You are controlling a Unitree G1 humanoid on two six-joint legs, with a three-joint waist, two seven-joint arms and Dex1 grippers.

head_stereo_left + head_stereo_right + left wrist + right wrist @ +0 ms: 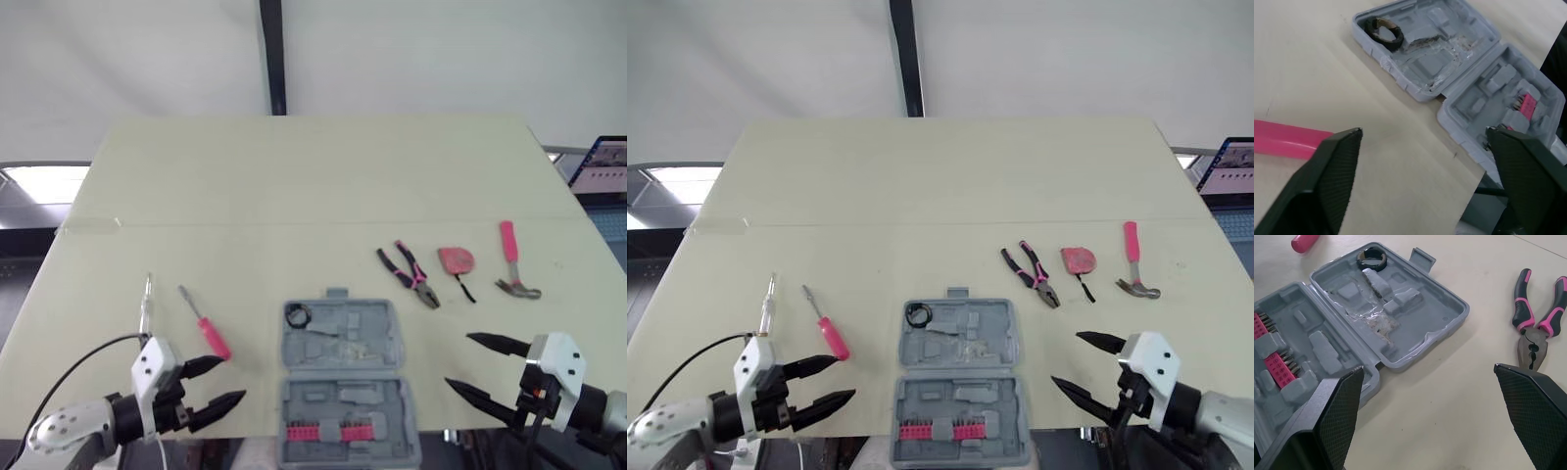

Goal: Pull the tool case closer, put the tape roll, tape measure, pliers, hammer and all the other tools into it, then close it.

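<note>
Case (377,338): grey, moulded, laid open at the near centre.
Far half: tape roll (297,315) seated in the left corner.
Near half: pink bits (328,432).
Left gripper (233,378): spread, empty.
Right gripper (458,360): spread, empty.

Screwdriver (1283,139) cut by the left wrist view's edge — shaft unseen; tool case (1317,342) cropped in the right wrist view.

Matt grey moulded plastic tool case (341,377), glossy pink-handled metal hammer (513,262)
</note>
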